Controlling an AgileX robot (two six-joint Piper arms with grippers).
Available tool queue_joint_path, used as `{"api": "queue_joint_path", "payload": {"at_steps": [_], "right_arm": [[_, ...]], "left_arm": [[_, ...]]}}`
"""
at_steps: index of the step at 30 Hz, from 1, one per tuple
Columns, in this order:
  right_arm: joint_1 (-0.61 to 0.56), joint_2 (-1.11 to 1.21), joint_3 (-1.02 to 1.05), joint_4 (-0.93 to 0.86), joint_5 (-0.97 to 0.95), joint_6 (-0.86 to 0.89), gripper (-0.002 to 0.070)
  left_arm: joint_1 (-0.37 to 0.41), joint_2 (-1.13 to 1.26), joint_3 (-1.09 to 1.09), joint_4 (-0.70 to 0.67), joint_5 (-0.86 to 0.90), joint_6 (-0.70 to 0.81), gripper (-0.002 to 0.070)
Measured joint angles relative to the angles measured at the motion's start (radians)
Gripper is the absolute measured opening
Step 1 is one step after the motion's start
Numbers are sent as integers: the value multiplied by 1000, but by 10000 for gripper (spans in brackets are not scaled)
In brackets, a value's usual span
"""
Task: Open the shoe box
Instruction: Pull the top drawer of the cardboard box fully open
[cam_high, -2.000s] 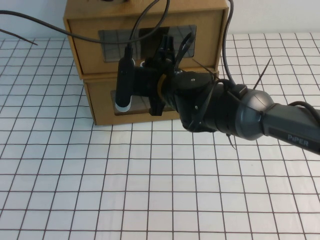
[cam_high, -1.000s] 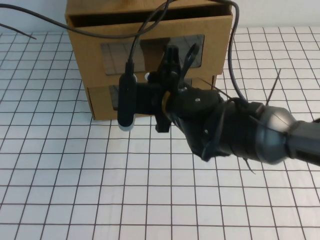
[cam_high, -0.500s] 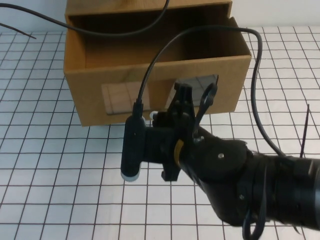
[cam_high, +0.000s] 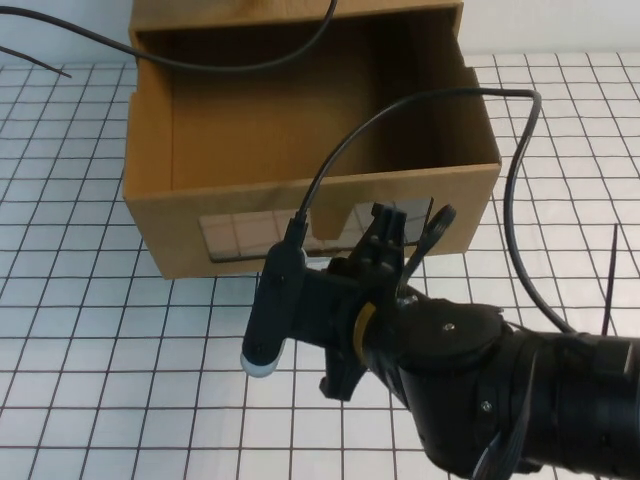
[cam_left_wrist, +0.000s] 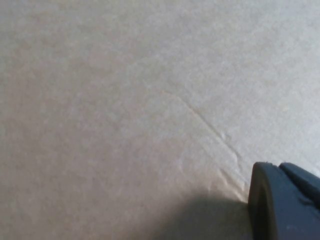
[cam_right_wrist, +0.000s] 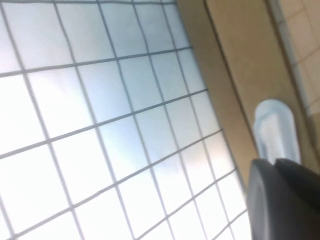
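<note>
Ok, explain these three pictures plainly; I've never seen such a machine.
This is a robot with two arms, each ending in a claw. The wide picture looks down from a raised camera on the robot's side: a cardboard shoe box on a white gridded table, its drawer standing open. In front, the right claw is shut at the drawer's front wall; it pinches a small white piece. The other two pictures come from wrist cameras. The right one sees the grid and the box's edge. The left one sees only plain cardboard close up and a bit of the left claw; that arm is outside the wide picture.
</note>
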Motion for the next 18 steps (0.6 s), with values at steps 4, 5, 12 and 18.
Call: {"api": "queue_joint_path", "payload": {"at_steps": [4,5,12,18], "right_arm": [[32,-19,0,39,9,1,1],[43,-32,0,61,14,1,9],[117,-194,0,215,128,1,27],[74,-319,-80,350,381,1,-6]], "left_arm": [[0,0,-20,0,16,0,-2],[0,0,-27,1,27,0,-2],[0,-21,-133,22,117,10,-2],[0,-135,-171,22,148,50,-2]]}}
